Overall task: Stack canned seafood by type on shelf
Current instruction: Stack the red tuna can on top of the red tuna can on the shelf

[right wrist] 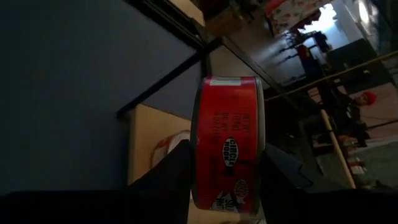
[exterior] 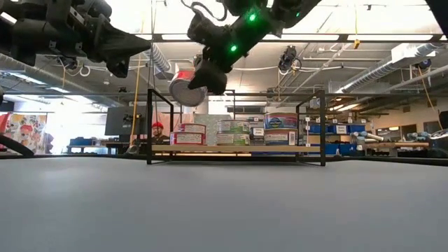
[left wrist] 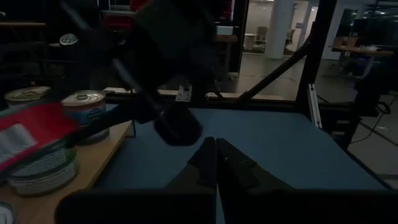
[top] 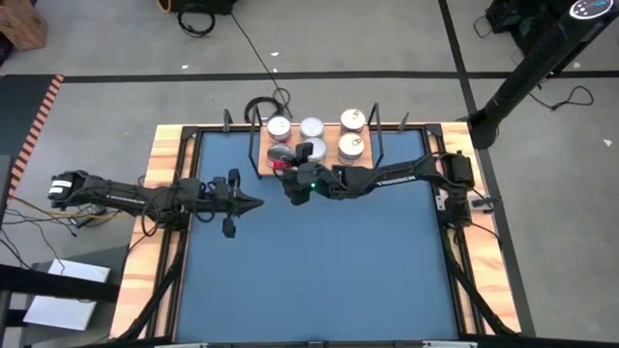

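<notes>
The shelf (exterior: 238, 148), a light wooden board with black wire uprights, stands at the table's far edge. Several tins rest on it by their bases, some stacked in twos (exterior: 233, 131) (top: 352, 120). My right gripper (exterior: 197, 82) hangs over the shelf's left end, shut on a red-labelled tin (exterior: 183, 91) that is clear of the tins below. My left gripper (top: 253, 201) is shut and holds nothing, level above the blue table, left of the shelf and nearer the front edge. Its shut fingers (left wrist: 214, 163) show in the left wrist view. My right gripper pinches the red tin between its two fingers (right wrist: 171, 177), one on each flat end, with the red side wall (right wrist: 227, 149) facing back along the fingers. The fingers slant down from the table's right. The tin is lifted clear and tilted, its silver lid (exterior: 180, 94) turned toward the table's near side.
The shelf's wire uprights (exterior: 149, 126) (exterior: 323, 126) rise at both ends of the board. A wooden rim (top: 169, 193) frames the blue table (top: 319, 271), whose near half is open. A cable coil (top: 259, 104) lies behind the shelf.
</notes>
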Robot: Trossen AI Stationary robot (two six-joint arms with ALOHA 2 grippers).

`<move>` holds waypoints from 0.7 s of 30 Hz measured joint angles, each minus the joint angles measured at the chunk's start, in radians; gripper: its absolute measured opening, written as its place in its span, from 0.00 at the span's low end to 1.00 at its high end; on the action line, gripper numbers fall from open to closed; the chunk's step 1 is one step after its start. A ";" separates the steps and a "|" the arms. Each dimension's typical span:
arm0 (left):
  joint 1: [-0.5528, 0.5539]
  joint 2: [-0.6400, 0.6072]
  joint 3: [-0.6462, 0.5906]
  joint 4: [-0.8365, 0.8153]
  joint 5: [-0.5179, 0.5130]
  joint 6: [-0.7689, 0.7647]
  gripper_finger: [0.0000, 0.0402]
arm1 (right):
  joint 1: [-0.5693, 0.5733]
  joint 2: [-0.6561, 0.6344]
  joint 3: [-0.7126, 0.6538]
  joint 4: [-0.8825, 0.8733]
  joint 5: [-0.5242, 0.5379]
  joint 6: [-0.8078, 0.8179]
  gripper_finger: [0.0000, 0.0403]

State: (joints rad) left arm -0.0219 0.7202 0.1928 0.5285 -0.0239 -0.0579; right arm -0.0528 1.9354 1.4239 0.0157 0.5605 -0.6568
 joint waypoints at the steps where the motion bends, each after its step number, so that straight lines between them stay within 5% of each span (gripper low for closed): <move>1: 0.000 0.000 0.000 0.000 0.001 0.000 0.01 | -0.004 0.010 0.000 0.021 -0.001 -0.001 0.35; 21: 0.000 0.000 0.002 -0.003 0.002 0.002 0.01 | -0.092 0.127 0.000 0.146 0.032 -0.124 0.35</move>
State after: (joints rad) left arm -0.0219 0.7200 0.1944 0.5253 -0.0216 -0.0563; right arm -0.1443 2.0628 1.4235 0.1621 0.5930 -0.7805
